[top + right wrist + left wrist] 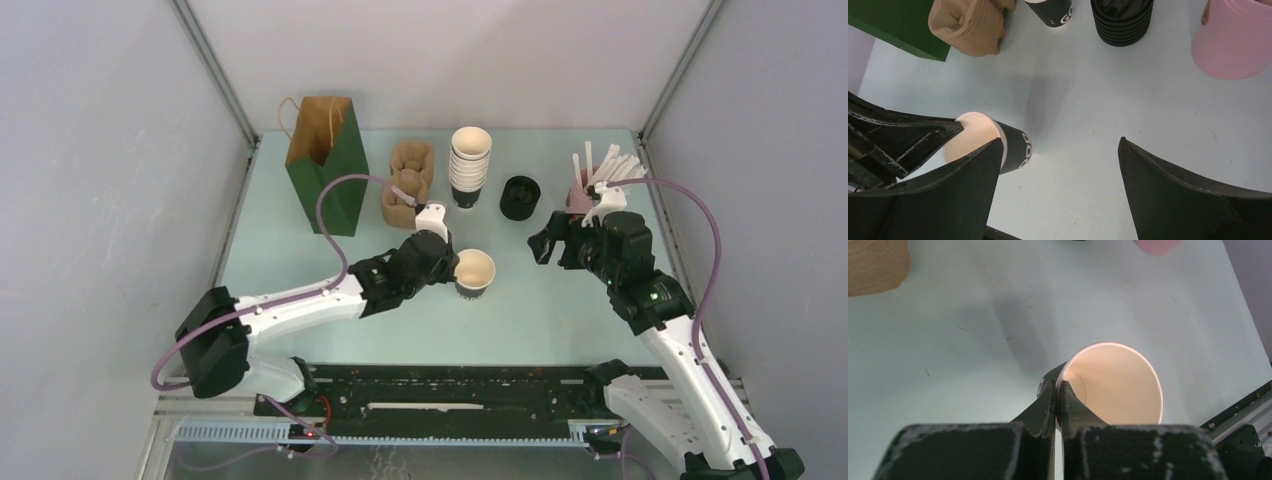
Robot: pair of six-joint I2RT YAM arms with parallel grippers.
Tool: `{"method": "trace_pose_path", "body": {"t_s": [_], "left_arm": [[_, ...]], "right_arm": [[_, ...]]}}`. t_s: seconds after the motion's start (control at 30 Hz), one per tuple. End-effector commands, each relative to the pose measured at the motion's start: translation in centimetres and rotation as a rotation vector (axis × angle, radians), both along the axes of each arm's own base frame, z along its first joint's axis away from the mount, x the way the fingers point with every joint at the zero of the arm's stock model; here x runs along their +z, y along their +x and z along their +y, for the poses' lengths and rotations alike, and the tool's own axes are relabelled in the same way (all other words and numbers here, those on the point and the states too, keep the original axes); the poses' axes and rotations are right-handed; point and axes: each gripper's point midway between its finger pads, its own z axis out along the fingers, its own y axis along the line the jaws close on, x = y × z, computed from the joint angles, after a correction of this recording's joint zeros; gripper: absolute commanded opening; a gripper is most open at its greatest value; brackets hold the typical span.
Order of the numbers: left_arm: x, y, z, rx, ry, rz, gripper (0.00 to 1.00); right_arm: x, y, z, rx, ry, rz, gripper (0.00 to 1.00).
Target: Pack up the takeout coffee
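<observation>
The takeout coffee cup [474,272] is a small dark paper cup with a white lining and an open top, near the middle of the table. My left gripper [450,268] is shut on its rim. In the left wrist view one finger sits inside the cup [1118,385] and the other outside, with the gripper [1059,385] pinching the wall. My right gripper [548,247] hovers open to the right of the cup, apart from it. In the right wrist view the cup [1013,150] shows beside the left finger of that gripper [1060,141], which holds nothing.
A green bag [325,165] stands open at the back left, with brown cardboard sleeves [408,182] next to it. Behind the cup are a tall stack of white-rimmed cups [470,165] and a squat stack of black lids [519,197]. A pink holder with white stirrers [585,190] is at the back right.
</observation>
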Motion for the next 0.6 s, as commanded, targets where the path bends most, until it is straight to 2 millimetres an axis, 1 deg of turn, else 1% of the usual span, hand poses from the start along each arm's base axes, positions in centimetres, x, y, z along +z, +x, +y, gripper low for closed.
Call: {"method": "trace_pose_path", "body": {"t_s": [0.0, 0.1, 0.33, 0.57], "left_arm": [[-0.4, 0.6, -1.2, 0.019, -0.066, -0.014, 0.00], [-1.0, 0.8, -1.4, 0.021, -0.063, -0.026, 0.00], [-3.4, 0.6, -1.1, 0.033, -0.010, -0.018, 0.00], [-4.2, 0.6, -1.2, 0.036, -0.002, 0.001, 0.00]], "right_arm": [[0.7, 0.3, -0.1, -0.003, -0.015, -0.028, 0.95], [0.7, 0.4, -0.1, -0.004, -0.017, -0.032, 0.95], [0.3, 0.4, 0.0, 0.002, -0.024, -0.021, 0.95], [0.3, 0.4, 0.0, -0.001, -0.021, -0.026, 0.95]]}}
